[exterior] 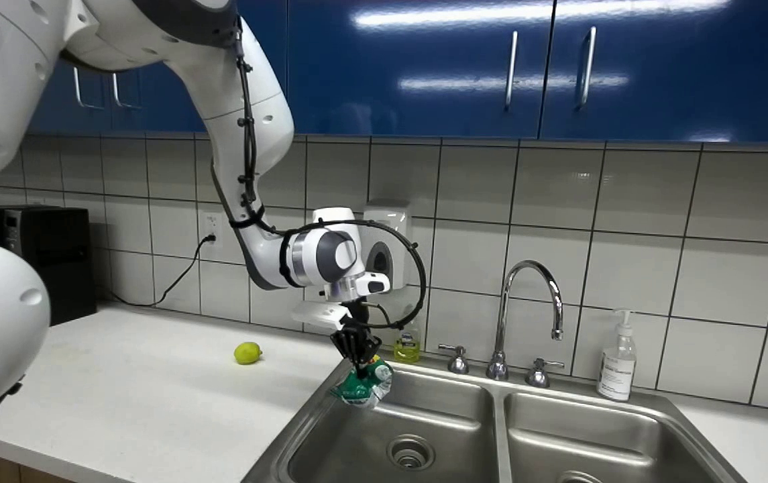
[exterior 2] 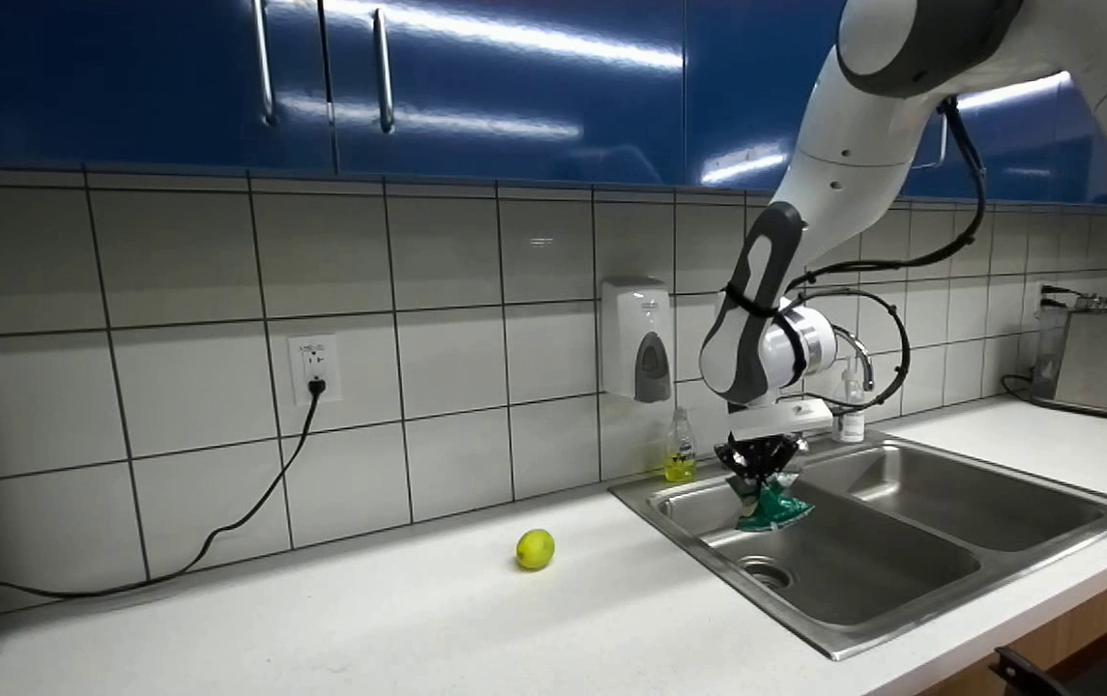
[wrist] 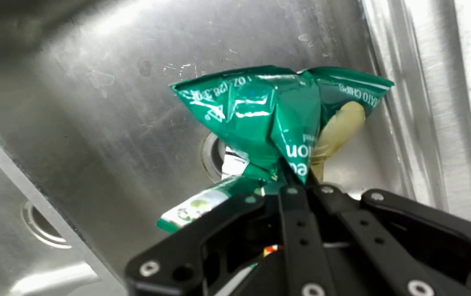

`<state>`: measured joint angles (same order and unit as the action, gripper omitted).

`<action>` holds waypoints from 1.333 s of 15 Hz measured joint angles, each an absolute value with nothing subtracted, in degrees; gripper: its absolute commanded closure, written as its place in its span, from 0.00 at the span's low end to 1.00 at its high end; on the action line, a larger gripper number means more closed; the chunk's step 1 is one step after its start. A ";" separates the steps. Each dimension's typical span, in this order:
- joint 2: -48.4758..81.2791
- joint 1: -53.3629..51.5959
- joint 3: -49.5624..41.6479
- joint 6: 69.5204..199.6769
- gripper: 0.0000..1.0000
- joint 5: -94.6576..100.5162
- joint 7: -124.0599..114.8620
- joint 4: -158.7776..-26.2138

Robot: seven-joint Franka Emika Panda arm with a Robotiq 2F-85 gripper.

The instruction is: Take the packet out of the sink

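The packet is a crumpled green chip bag with white print. It shows in both exterior views [exterior: 375, 384] [exterior 2: 773, 509] and large in the wrist view [wrist: 256, 111]. My gripper [exterior: 359, 369] is above it, pointing down, with its fingers shut on the pinched middle of the bag. The gripper also shows in an exterior view [exterior 2: 762, 474] and in the wrist view [wrist: 301, 176]. The bag hangs over the basin of the steel sink [exterior: 501, 436] [exterior 2: 862, 580] nearest the lime, near its back corner. The basin floor and drain show beneath it in the wrist view [wrist: 116, 107].
A lime [exterior: 247, 353] [exterior 2: 535, 549] lies on the white counter [exterior: 155, 396] beside the sink. The faucet [exterior: 501, 315], a yellow soap bottle [exterior: 408, 343] and a pump bottle [exterior: 617, 365] stand behind the sink. A wall dispenser [exterior 2: 637, 338] hangs close to the arm. Blue cabinets [exterior: 424, 60] are overhead.
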<state>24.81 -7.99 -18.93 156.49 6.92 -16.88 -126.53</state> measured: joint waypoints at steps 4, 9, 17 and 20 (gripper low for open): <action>19.22 -9.11 -18.23 155.74 1.00 9.20 -17.70 -131.32; 14.14 -9.23 -13.83 154.44 1.00 9.64 -17.71 -136.26; 9.69 -10.99 -4.56 152.77 1.00 11.70 -17.74 -141.38; 9.64 -11.99 -1.66 152.20 1.00 11.70 -17.74 -142.33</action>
